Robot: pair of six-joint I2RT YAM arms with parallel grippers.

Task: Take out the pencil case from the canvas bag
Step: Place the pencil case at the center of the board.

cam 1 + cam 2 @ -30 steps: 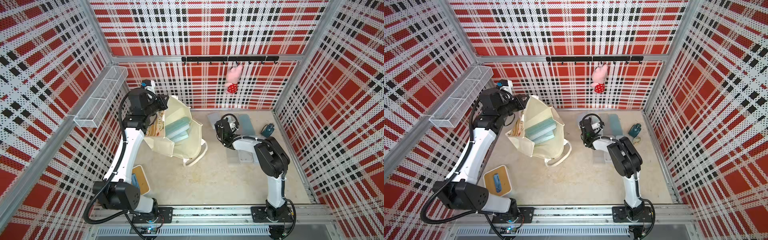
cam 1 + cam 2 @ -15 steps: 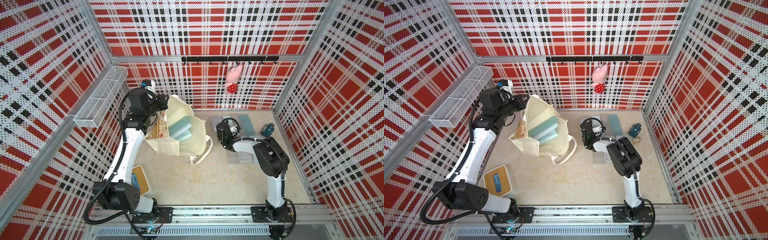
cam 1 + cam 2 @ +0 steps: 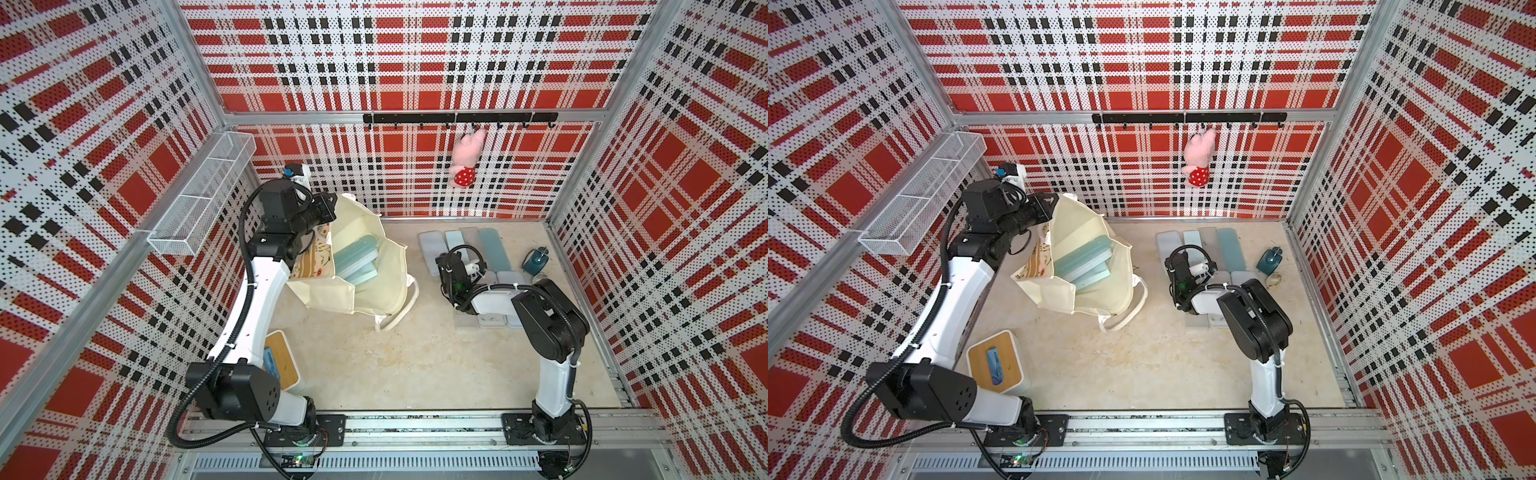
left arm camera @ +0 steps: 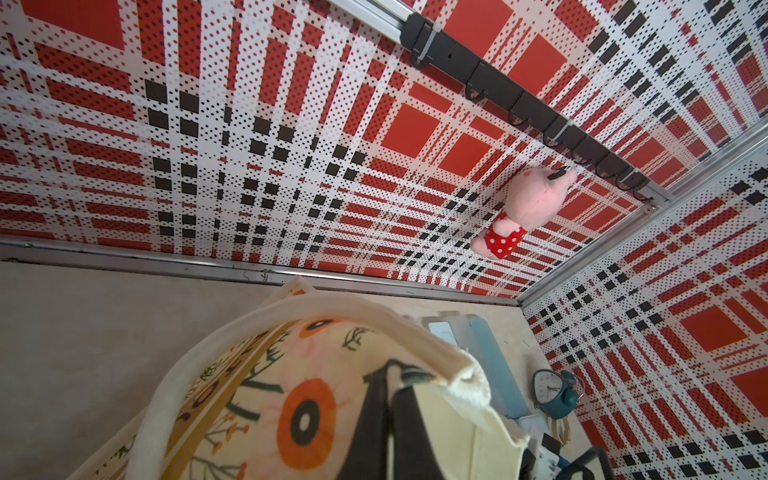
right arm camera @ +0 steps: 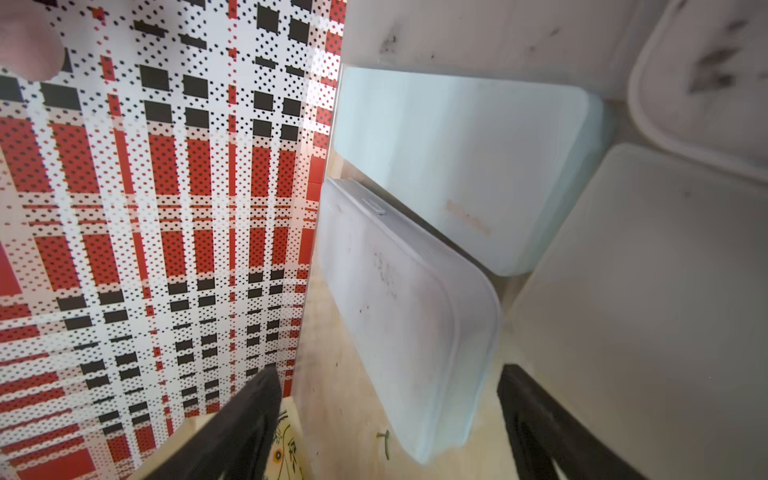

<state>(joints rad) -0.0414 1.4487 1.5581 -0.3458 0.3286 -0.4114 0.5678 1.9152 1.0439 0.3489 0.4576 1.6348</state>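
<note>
The cream canvas bag (image 3: 365,286) (image 3: 1096,291) leans open at the back left, with its flower-printed face (image 4: 266,399) turned to the left wrist camera. Pale teal pencil cases (image 3: 355,259) (image 3: 1081,262) lie stacked inside it. My left gripper (image 4: 388,374) (image 3: 332,208) is shut on the bag's top rim and holds it up. Several more pencil cases (image 3: 461,243) lie flat on the table at the back right. My right gripper (image 5: 386,374) (image 3: 473,270) hovers open over them, and a pale pencil case (image 5: 407,316) lies loose just ahead of its fingers.
A white bag handle (image 3: 401,307) trails on the table. A teal alarm clock (image 3: 536,262) stands by the right wall. A wooden-lidded white box (image 3: 282,365) sits near the left arm's base. A wire basket (image 3: 203,195) and a hanging pink plush (image 3: 467,160) are on the walls.
My right gripper has opened, moved a little right, back and down, and let go of the pale pencil case. The bag has hardly moved. The left grip is unchanged.
</note>
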